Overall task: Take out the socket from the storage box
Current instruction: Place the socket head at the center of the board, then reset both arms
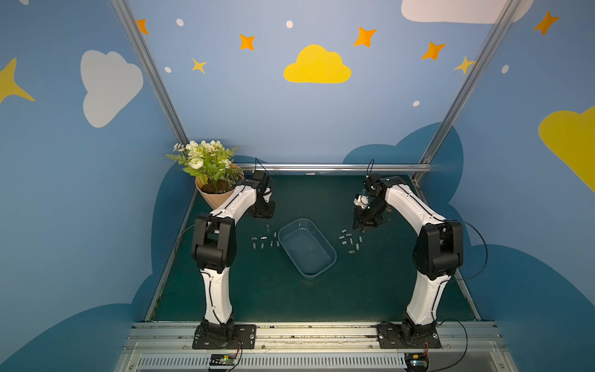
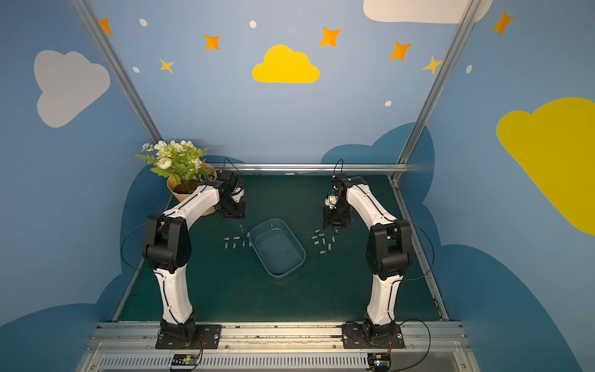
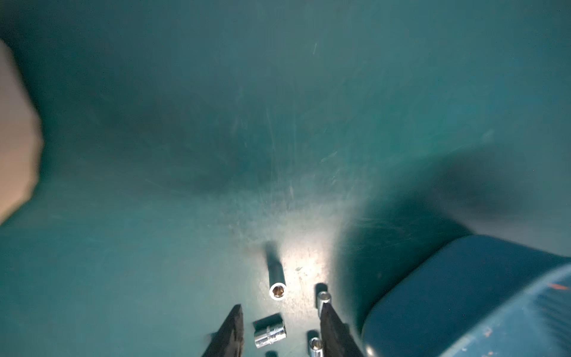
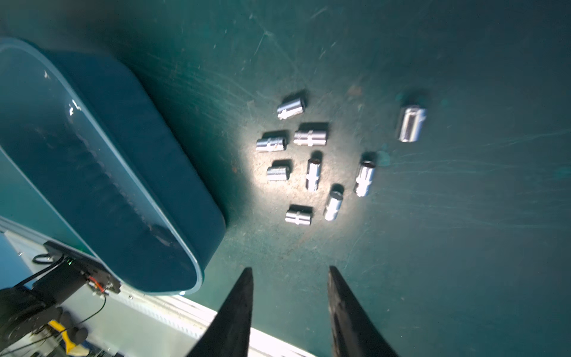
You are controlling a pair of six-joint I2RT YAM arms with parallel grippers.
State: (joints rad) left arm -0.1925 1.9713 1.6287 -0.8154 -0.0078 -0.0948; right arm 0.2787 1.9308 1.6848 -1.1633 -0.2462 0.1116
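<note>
**Left gripper**: jaws apart, empty, above and behind the sockets on the mat, near the storage box. **Right gripper**: jaws apart, empty. We judge the step to be release; we would lift straight up, sparing the neighbouring sockets. The top views and the right wrist view show us the box floor, seemingly bare; only the left wrist view shows the jaw gap.

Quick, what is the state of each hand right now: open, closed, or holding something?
Left hand: open, holding nothing.
Right hand: open, holding nothing.
</note>
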